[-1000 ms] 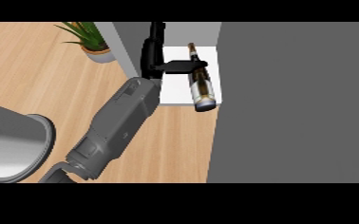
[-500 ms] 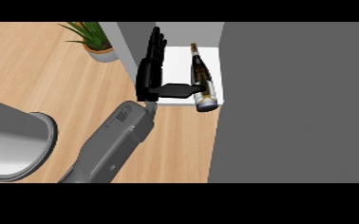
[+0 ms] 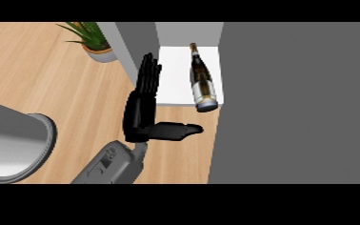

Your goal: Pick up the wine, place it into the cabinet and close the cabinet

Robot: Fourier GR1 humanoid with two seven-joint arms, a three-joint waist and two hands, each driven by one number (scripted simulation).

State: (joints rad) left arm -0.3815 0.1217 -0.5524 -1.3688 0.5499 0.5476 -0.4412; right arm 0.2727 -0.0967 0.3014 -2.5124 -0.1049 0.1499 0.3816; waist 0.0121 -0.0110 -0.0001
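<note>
Since the wine bottle (image 3: 202, 82) already lies on its side on the white cabinet shelf (image 3: 175, 78), neck pointing inward and base at the shelf's front edge, the head view suggests placing is done and closing remains. The one hand (image 3: 144, 104) in view, apparently the left, is spread flat, fingers straight and thumb out, holding nothing, just beside the grey cabinet door (image 3: 132, 47), drawing back from the bottle. A potted plant (image 3: 94, 42) stands on the wooden floor (image 3: 49, 81).

The hand (image 3: 144, 107) lets go of the wine (image 3: 202, 79) and pulls back toward the robot. Its fingers are straight now. The bottle lies alone on the cabinet's white shelf (image 3: 172, 76), its bottom end over the edge.
</note>
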